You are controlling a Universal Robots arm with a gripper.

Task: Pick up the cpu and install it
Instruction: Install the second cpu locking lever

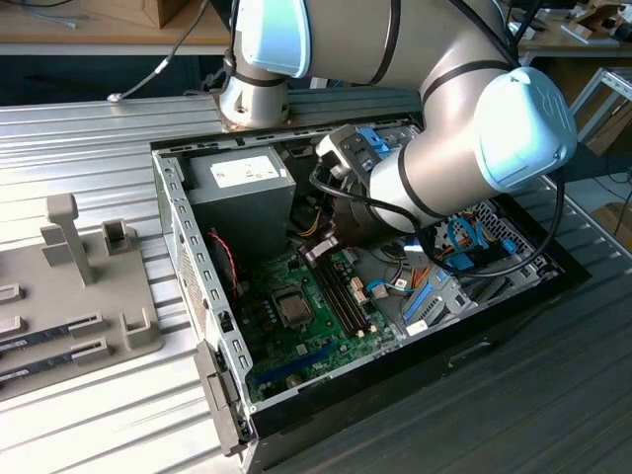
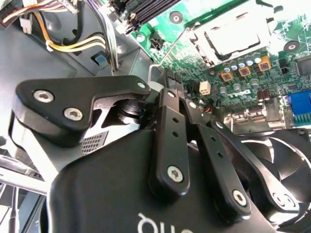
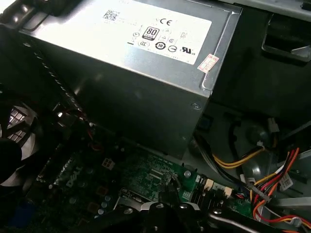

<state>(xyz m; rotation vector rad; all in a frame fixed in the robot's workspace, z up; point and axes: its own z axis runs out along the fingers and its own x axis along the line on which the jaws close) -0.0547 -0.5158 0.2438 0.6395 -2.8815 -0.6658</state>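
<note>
The cpu [image 1: 293,308], a small square with a dull silver lid, lies flat in its socket on the green motherboard [image 1: 316,341] inside the open computer case. In the second wrist view the cpu [image 2: 233,34] sits inside the socket's metal frame, and a thin lever rod [image 2: 170,46] slants from the socket toward my gripper [image 2: 167,82]. The black fingers look shut with nothing visible between them, a short way off the socket's side and above the board. My gripper [image 3: 167,191] also points down at the board's edge. In the exterior view the arm's wrist [image 1: 395,188] hangs over the case.
The grey power-supply box [image 1: 242,193] stands at the back of the case, close to the gripper [image 3: 131,58]. Coloured wire bundles [image 3: 252,165], black memory slots [image 1: 341,296] and a fan [image 2: 286,160] crowd the board. A grey fixture [image 1: 79,286] lies at the exterior view's left.
</note>
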